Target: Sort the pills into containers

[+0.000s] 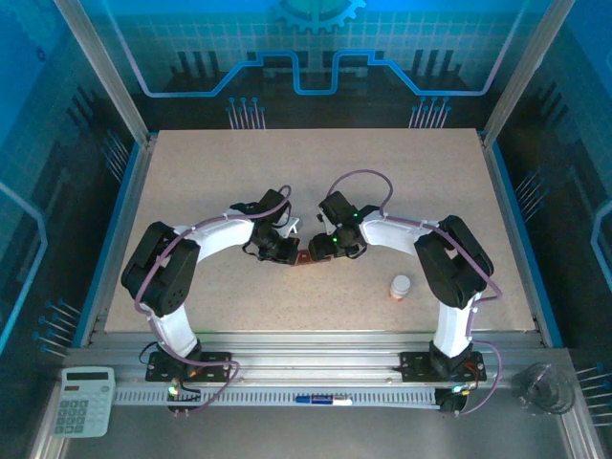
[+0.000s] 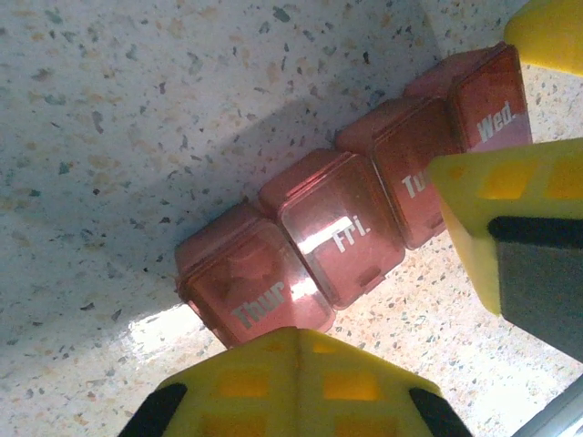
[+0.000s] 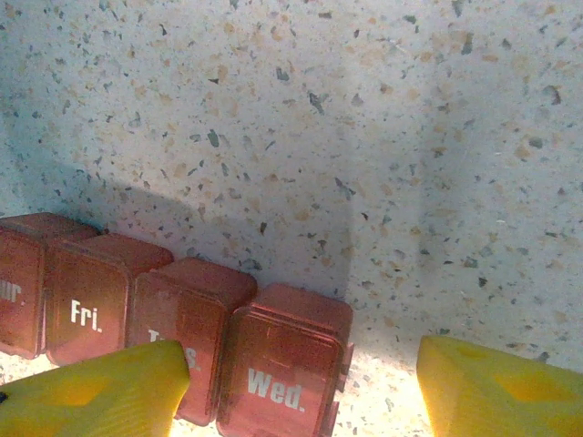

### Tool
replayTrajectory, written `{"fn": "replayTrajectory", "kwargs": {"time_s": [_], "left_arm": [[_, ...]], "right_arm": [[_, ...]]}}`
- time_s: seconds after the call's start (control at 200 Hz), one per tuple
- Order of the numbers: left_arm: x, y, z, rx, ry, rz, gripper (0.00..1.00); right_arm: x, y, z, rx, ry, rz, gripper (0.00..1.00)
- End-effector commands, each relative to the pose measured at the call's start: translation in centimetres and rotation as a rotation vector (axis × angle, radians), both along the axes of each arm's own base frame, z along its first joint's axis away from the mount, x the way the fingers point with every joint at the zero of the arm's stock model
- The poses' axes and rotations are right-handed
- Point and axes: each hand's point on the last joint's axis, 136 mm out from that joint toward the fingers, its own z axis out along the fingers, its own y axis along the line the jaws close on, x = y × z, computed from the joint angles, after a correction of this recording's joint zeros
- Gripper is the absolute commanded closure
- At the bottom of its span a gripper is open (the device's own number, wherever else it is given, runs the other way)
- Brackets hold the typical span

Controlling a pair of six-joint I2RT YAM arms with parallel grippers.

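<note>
Two grippers meet mid-table over the strip (image 1: 302, 256) of four shut compartments. Left gripper (image 2: 293, 341), fingers pressed together, noses the Thur. lid — opening it looks the step in hand, and needs the strip steadied. Right gripper (image 3: 301, 364) stands spread astride the Wed. end, pinching nothing. Open table (image 1: 287, 163) all round — bottle (image 1: 401, 286) well apart.

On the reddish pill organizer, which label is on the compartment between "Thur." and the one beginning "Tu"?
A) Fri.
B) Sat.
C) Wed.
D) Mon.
A: in the left wrist view the pill organizer reads Thur., Fri., Tu..., Wed. along its row.
</note>
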Motion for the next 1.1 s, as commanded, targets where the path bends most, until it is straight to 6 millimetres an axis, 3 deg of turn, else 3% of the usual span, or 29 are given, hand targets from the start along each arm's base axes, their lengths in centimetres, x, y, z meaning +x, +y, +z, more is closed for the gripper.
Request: {"fn": "replayTrajectory", "kwargs": {"time_s": [0.0, 0.615, 1.091], "left_arm": [[-0.8, 0.4, -0.8, 0.027, 0.028, -0.002, 1.00], [-1.1, 0.9, -2.6, 0.078, 0.052, -0.003, 1.00], [-0.8, 1.5, -3.0, 0.130, 0.032, 0.001, 1.00]], "right_arm": [[-1.4, -1.8, -3.6, -0.103, 0.078, -0.020, 0.30], [-1.5, -1.7, -3.9, -0.103, 0.088, -0.019, 0.30], [-1.4, -1.7, -3.9, -0.100, 0.088, -0.022, 0.30]]}}
